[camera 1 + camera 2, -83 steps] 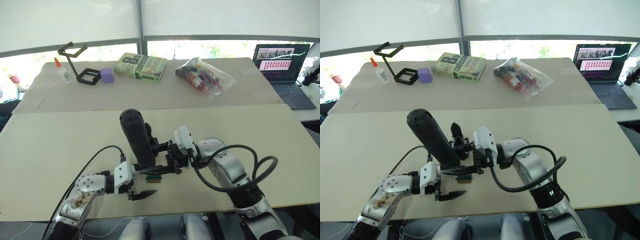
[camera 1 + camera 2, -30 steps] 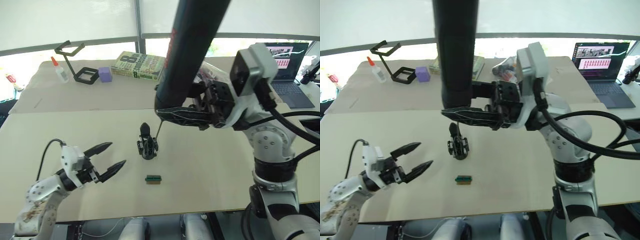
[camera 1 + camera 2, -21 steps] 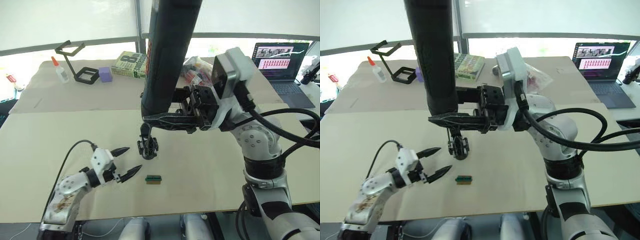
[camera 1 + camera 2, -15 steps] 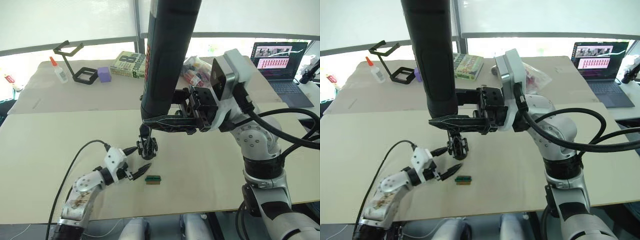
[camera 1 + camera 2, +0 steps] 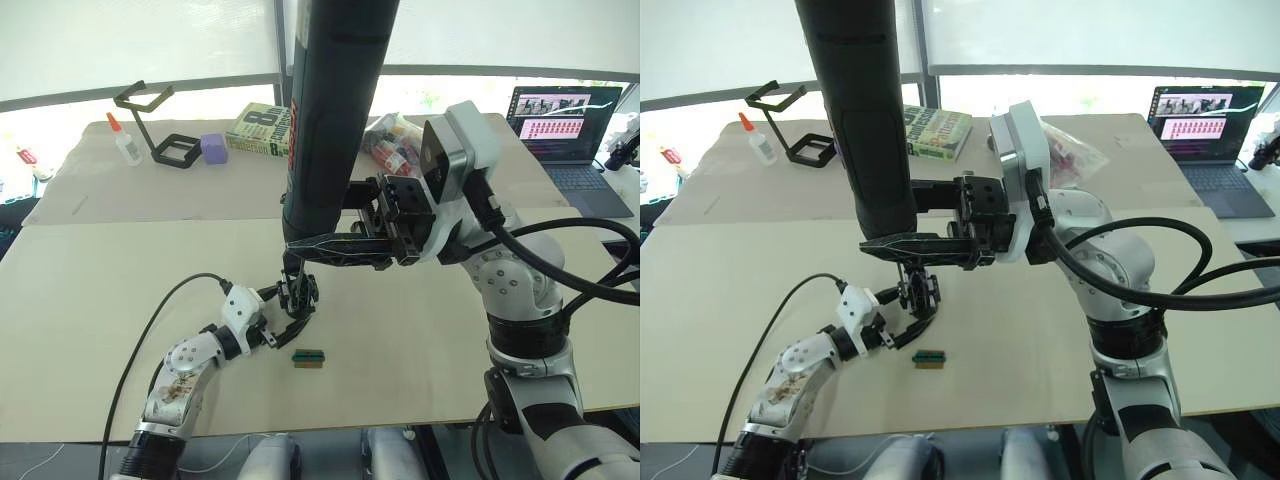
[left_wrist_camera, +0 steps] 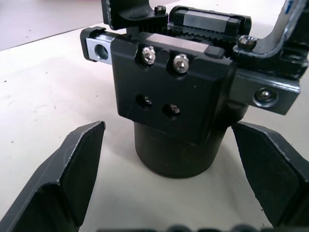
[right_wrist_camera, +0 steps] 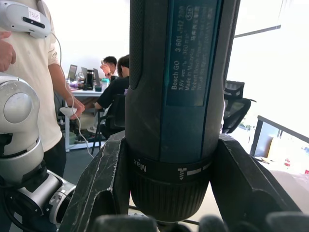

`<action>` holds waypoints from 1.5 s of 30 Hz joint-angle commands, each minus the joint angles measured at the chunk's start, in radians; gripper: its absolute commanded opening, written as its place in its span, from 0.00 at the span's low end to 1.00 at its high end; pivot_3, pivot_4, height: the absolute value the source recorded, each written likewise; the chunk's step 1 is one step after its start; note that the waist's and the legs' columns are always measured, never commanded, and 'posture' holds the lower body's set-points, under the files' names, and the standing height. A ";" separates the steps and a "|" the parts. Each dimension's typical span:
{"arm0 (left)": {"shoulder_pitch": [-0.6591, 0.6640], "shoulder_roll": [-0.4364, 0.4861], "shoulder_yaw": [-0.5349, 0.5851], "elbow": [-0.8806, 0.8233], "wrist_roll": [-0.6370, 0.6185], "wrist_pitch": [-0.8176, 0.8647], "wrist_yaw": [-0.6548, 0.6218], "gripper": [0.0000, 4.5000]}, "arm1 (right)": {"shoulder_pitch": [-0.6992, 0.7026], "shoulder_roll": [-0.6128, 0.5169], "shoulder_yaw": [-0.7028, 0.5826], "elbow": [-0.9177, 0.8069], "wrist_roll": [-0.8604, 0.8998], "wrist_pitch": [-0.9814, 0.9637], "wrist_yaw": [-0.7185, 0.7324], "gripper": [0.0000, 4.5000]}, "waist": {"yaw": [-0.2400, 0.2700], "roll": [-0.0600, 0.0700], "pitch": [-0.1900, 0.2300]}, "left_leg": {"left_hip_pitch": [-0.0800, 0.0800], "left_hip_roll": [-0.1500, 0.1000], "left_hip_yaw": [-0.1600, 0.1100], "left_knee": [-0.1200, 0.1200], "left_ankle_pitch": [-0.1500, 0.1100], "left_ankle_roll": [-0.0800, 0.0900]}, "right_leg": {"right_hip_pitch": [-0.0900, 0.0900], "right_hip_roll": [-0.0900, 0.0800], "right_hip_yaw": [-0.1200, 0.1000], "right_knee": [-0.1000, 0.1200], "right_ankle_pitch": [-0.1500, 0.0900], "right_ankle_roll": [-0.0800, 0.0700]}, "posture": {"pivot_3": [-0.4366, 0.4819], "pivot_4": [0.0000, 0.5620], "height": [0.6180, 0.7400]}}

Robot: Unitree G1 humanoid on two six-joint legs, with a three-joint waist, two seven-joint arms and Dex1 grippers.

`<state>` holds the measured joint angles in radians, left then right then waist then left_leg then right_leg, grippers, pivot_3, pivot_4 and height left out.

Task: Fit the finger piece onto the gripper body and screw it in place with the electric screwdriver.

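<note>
Left gripper (image 6: 164, 193) now moved in, fingers spread around the gripper body (image 5: 297, 293) to steady it; right gripper (image 5: 345, 245) clamping the screwdriver (image 5: 330, 110) above.

Electric screwdriver (image 5: 330, 120): upper end cut off by picture edge.
Bit tip: hidden against gripper body (image 5: 297, 293).
Finger piece: cannot be distinguished.
</note>
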<state>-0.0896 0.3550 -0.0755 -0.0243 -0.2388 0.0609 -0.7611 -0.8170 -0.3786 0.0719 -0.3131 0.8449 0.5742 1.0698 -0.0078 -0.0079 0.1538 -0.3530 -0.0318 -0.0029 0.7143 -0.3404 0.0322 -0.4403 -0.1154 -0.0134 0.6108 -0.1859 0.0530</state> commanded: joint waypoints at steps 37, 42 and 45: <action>-0.242 0.045 -0.030 0.372 -0.026 -0.152 -0.360 0.51 | 0.002 -0.037 -0.049 -0.064 0.041 -0.006 -0.006 0.43 | -0.005 0.000 0.000 | 0.000 -0.001 0.000 0.001 0.000 0.001 | 0.000 0.000 -0.001 0.000 0.000 0.000 | 0.48 0.27 1.00; -0.208 0.051 -0.030 0.347 -0.021 -0.150 -0.343 0.79 | 0.003 -0.043 -0.053 -0.068 0.046 -0.005 -0.007 0.43 | -0.005 0.000 0.000 | 0.000 -0.001 0.000 0.001 0.000 0.001 | 0.000 0.000 0.000 0.000 0.000 0.000 | 0.48 0.27 1.00; -0.187 0.057 -0.023 0.331 -0.027 -0.153 -0.337 0.99 | -0.001 -0.044 -0.052 -0.064 0.046 -0.004 -0.007 0.43 | -0.008 0.000 0.000 | 0.000 -0.001 0.000 0.000 0.000 0.000 | 0.000 0.001 0.000 0.000 0.000 0.000 | 0.48 0.27 1.00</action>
<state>-0.3102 0.4021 -0.0960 0.3051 -0.2716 -0.1050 -1.1002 -0.8066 -0.4210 0.0617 -0.3451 0.8512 0.5749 1.0664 -0.0160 -0.0079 0.1538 -0.3529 -0.0328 -0.0026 0.7147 -0.3404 0.0327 -0.4403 -0.1149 -0.0136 0.6108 -0.1858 0.0533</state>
